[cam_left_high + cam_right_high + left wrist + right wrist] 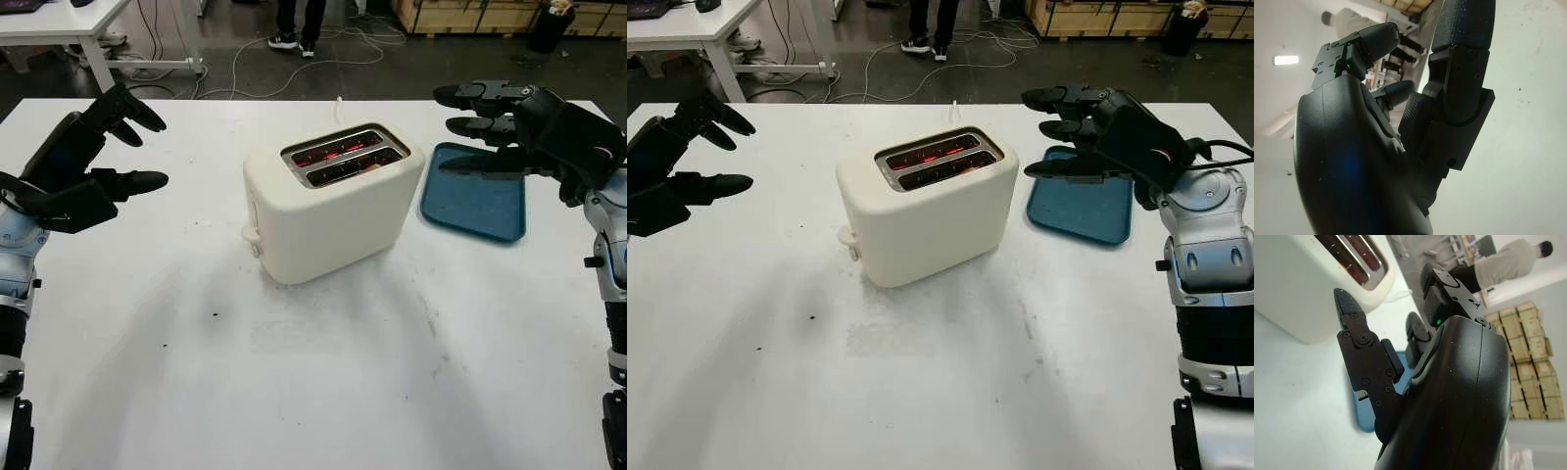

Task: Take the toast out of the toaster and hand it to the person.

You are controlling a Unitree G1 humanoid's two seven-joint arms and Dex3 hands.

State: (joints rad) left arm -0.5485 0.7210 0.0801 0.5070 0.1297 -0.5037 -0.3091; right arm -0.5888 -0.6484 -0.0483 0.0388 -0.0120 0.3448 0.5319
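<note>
Two slots: they run along the top of the cream toaster (331,201) at mid-table, both glowing red; the long axis runs from your near left to far right
Toast: you see a pale sliver (370,166) low in the nearer slot; it looks like the toast, sunk deep
Right hand (495,127): holds nothing, open; it hovers over the blue tray (474,208), just right of the toaster; the nearer hand
Left hand (108,147): holds nothing, open; raised well off to the toaster's left
Approach: you come from the right, then down into the nearer slot
</note>
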